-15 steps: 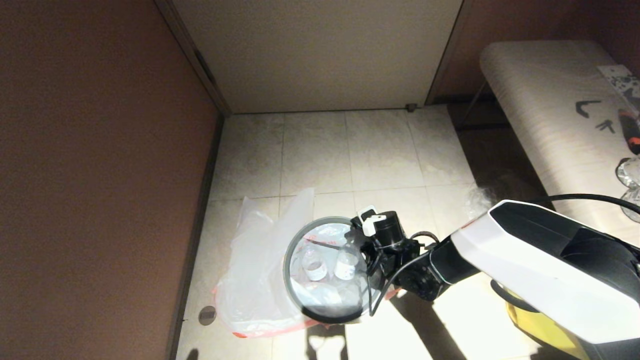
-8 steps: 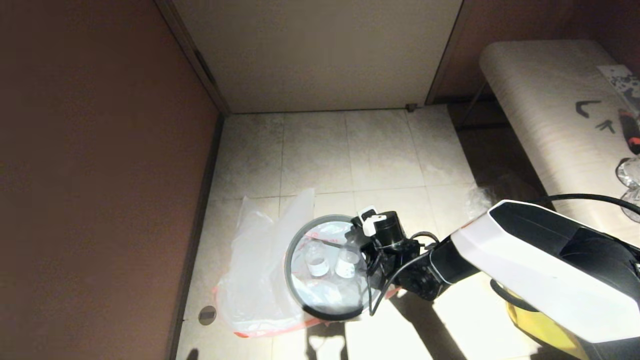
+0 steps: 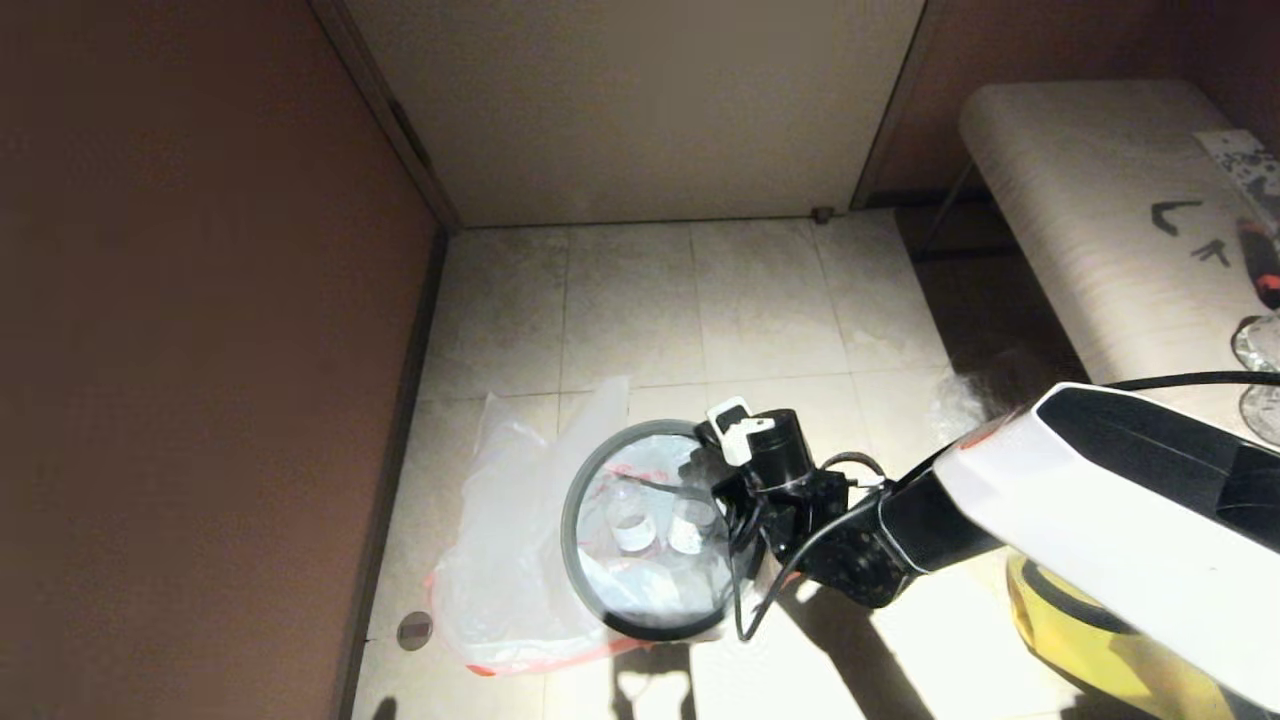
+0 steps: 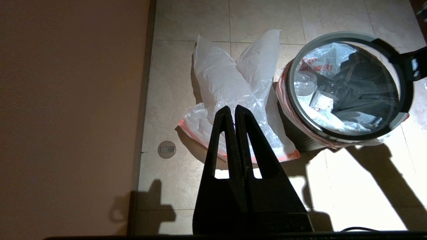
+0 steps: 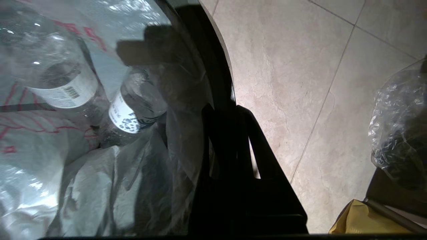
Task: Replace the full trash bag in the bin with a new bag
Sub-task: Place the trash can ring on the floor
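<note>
The black bin [image 3: 700, 625] [image 4: 297, 133] stands on the tiled floor with its grey hoop [image 3: 572, 545] [image 4: 333, 34] on top. Inside sits the full trash bag [image 3: 640, 585] [image 5: 40, 160], two labelled bottles [image 5: 125, 111] showing through it and its pink hem [image 4: 282, 90] folded outside. My right gripper [image 3: 715, 478] [image 5: 224, 111] is at the bin's right edge, shut on the hoop. The new bag [image 3: 510, 540] [image 4: 233, 80] lies limp on the floor left of the bin. My left gripper [image 4: 234, 108] hovers above the new bag, shut and holding nothing.
A brown wall [image 3: 200, 350] runs close on the left, with a round floor drain [image 3: 414, 630] by it. On the right are a pale bench [image 3: 1080, 200], a crinkly clear bag with dark contents [image 5: 400, 133] and a yellow bag [image 3: 1090, 640].
My right arm has risen and shifted a little left and away. The hoop in its grip has moved slightly left with it. The new bag has not moved.
</note>
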